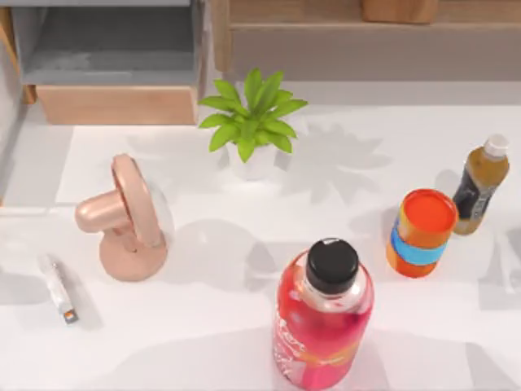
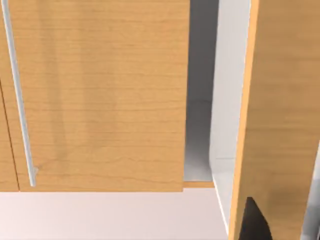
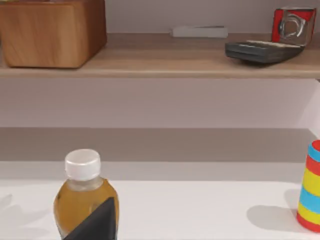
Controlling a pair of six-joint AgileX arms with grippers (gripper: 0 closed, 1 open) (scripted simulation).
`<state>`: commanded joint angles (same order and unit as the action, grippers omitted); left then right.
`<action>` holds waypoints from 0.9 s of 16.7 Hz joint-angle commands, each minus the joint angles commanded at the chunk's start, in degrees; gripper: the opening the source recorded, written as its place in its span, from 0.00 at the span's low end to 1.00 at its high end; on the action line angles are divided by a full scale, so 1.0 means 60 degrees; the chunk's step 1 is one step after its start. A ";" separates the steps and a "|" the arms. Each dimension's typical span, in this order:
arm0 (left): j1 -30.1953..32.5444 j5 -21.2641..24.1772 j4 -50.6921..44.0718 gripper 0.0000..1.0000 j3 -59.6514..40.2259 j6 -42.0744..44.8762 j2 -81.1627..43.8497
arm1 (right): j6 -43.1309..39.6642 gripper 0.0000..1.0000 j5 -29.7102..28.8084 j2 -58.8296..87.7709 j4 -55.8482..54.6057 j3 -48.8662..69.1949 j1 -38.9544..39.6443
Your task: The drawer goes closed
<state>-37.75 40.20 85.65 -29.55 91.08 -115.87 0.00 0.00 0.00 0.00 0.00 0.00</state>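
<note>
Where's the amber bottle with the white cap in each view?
Top view: amber bottle with white cap, at the right edge of the white table.
Left wrist view: faces tan wooden panels.
Right wrist view: bottle close by, before the brown wooden shelf.
Shared landmark: blue-banded striped can beside it.

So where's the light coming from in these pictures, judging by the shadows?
Top view: soft grey shadows spread over the table, the potted plant's leafy one falling toward the table's right, so light seems to come from the left. Right wrist view: the striped can throws its shadow toward the amber bottle. Left wrist view: faint upright shadow bands cross the wooden panel.
</note>
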 joint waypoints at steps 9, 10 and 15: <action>-0.0023 -0.0001 -0.0087 0.00 0.0010 -0.0033 -0.0098 | 0.0000 1.00 0.0000 0.0000 0.0000 0.0000 0.0000; -0.0007 -0.0019 -0.0104 0.00 -0.0020 -0.0033 -0.0111 | 0.0000 1.00 0.0000 0.0000 0.0000 0.0000 0.0000; 0.0642 -0.0658 -0.0762 0.00 -0.1197 -0.0072 -0.0604 | 0.0000 1.00 0.0000 0.0000 0.0000 0.0000 0.0000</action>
<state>-33.90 36.25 81.08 -36.73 90.65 -119.49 0.00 0.00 0.00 0.00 0.00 0.00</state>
